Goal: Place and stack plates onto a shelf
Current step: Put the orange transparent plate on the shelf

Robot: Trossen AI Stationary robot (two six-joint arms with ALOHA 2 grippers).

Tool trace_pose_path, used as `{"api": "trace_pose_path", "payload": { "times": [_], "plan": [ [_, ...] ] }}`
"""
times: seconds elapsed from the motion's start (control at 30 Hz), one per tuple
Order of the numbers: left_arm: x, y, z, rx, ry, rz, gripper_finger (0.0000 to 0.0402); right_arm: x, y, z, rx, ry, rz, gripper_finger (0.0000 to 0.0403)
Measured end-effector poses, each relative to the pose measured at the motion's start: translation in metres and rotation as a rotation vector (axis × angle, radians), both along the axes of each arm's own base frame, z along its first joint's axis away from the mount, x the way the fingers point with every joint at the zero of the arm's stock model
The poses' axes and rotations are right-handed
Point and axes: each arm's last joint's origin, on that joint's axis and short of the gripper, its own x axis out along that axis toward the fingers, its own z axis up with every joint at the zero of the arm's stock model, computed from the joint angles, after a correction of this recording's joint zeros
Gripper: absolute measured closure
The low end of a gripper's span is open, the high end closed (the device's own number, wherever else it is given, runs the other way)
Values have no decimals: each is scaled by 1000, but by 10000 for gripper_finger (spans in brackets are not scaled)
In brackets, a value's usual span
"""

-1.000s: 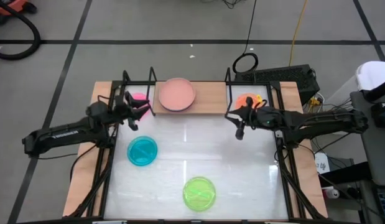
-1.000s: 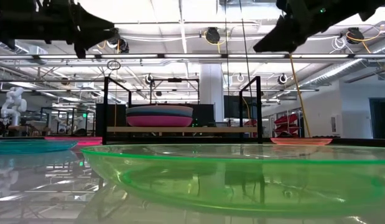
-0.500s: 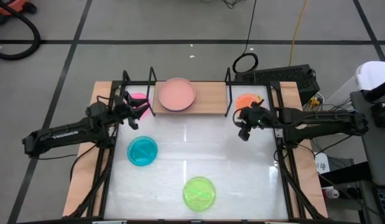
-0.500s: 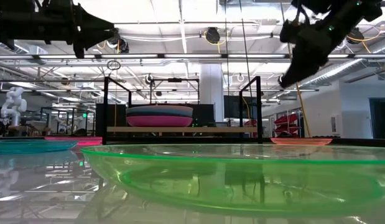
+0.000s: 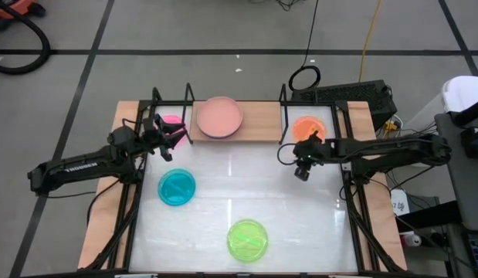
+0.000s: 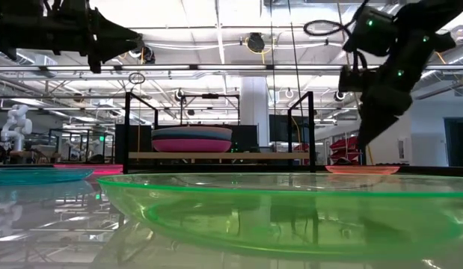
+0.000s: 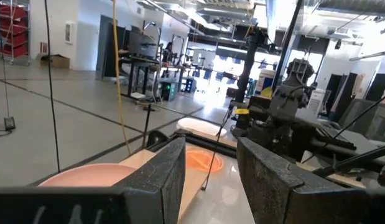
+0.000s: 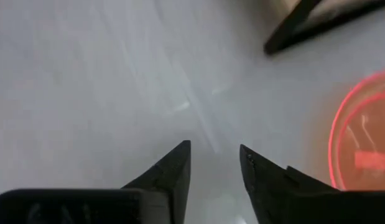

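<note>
Plates (image 5: pixel 219 117), round and stacked with a salmon one on top, sit on the pale wooden shelf (image 5: pixel 258 123) at 12 o'clock on the glossy white desk (image 5: pixel 300 224). An orange plate (image 5: pixel 308 126) lies at 2 o'clock, a pink plate (image 5: pixel 174 123) at 10, teal (image 5: pixel 177 187) and lime (image 5: pixel 247 239) nearer centre. The right end effector (image 5: pixel 302 171) hangs beside the orange plate, fingers narrowly apart, empty. The left end effector (image 5: pixel 167 142) hovers by the pink plate, parted, empty.

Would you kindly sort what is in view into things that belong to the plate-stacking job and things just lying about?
Job:
shelf
stacked plates
hot pink plate
orange plate
teal plate
lime green plate

Lying about:
cable loop
black hose
</note>
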Motion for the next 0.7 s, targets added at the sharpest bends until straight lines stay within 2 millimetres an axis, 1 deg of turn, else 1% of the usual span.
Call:
{"api": "trace_pose_path", "payload": {
  "times": [0.1,0.23,0.33,0.47,0.7],
  "plan": [
    [0,0,0,0,0,1,252,2,-3,-8,-19,61,-24,255],
    [0,0,0,-1,1,2,252,3,-11,-18,-165,166,-75,222],
    [0,0,0,-3,5,2,252,3,-17,-23,-273,242,-106,206],
    [0,0,-1,-5,11,2,252,4,-24,-27,-344,284,-146,198],
    [0,0,-2,-7,20,2,252,2,-34,-35,-329,336,-199,203]
  ]
}}
